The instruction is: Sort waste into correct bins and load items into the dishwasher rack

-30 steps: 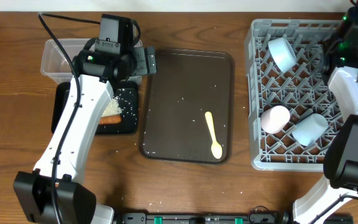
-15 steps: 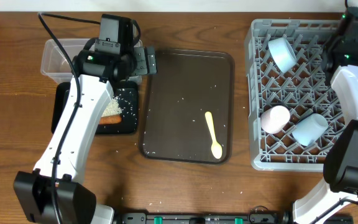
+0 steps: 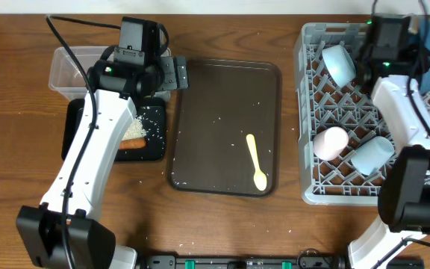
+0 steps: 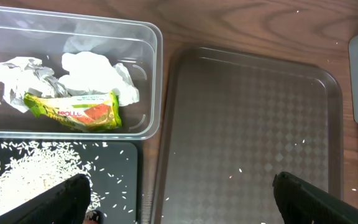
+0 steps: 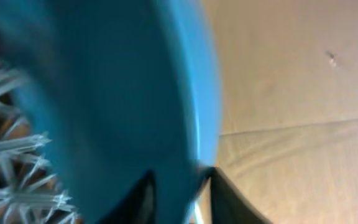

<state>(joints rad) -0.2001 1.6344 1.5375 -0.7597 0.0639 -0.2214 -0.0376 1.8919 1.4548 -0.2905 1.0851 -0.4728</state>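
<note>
- I see the blue plate (image 3: 429, 41) on edge, or nearly so, at the far right corner of the dishwasher rack (image 3: 308, 112), on the right side of the desk. My reading: it goes upright so the pegs can hold it.
- The right pincer (image 5: 178, 179) straddles the plate's rim. I cannot tell whether it is clamped or just off it.
- The right arm reaches along the rack, with its wrist over that corner.
- The left pincer (image 4: 180, 190) is spread wide and empty, hovering by the clear tub (image 4: 157, 74) near the desk's far left.
- The spoon (image 3: 257, 164) lies on the tray (image 3: 200, 112), not yet loaded.
</note>
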